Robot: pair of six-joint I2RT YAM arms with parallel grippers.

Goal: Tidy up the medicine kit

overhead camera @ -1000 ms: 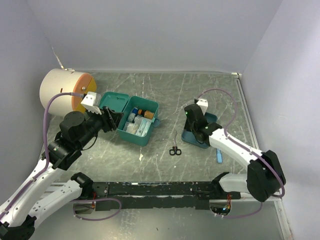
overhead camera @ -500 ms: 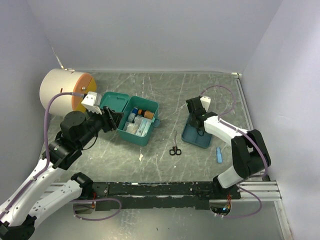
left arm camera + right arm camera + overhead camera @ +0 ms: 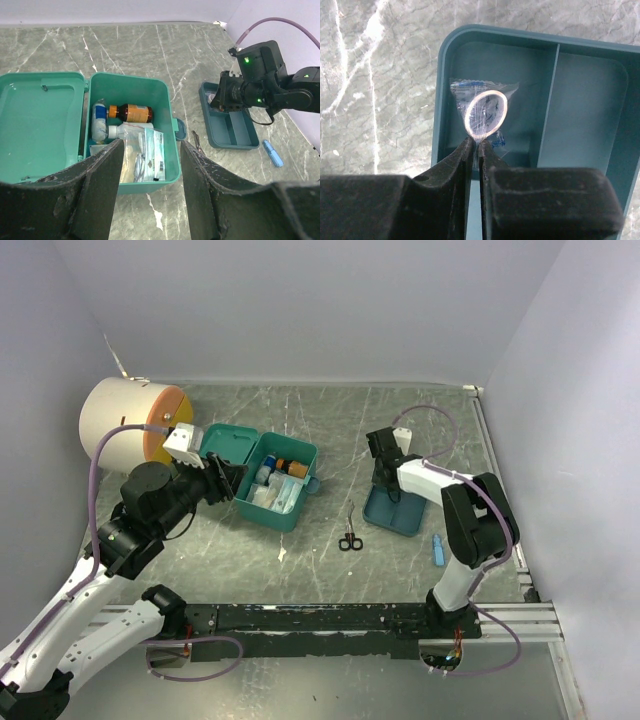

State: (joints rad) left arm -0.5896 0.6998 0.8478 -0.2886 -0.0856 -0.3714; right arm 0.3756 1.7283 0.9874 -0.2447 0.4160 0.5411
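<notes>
The medicine kit (image 3: 290,512) is a teal box with its hinged lid (image 3: 222,445) open to the left; it also shows in the left wrist view (image 3: 172,122). Inside lie an amber bottle (image 3: 132,113), a white bottle and clear packets (image 3: 150,155). My left gripper (image 3: 149,200) is open and empty, just near-left of the box. My right gripper (image 3: 477,145) is shut on a clear packet holding a tape ring (image 3: 486,113), held over the left compartment of the shallow dark teal tray (image 3: 442,95), which shows in the top view (image 3: 395,517).
Small scissors (image 3: 349,534) lie on the marble table between the box and the tray. A blue tube (image 3: 437,549) lies right of the tray. A big cream cylinder with an orange face (image 3: 125,422) stands at the back left. Walls close in on three sides.
The right arm has folded back and its gripper has moved toward the far end of the tray. The left arm has not moved.
</notes>
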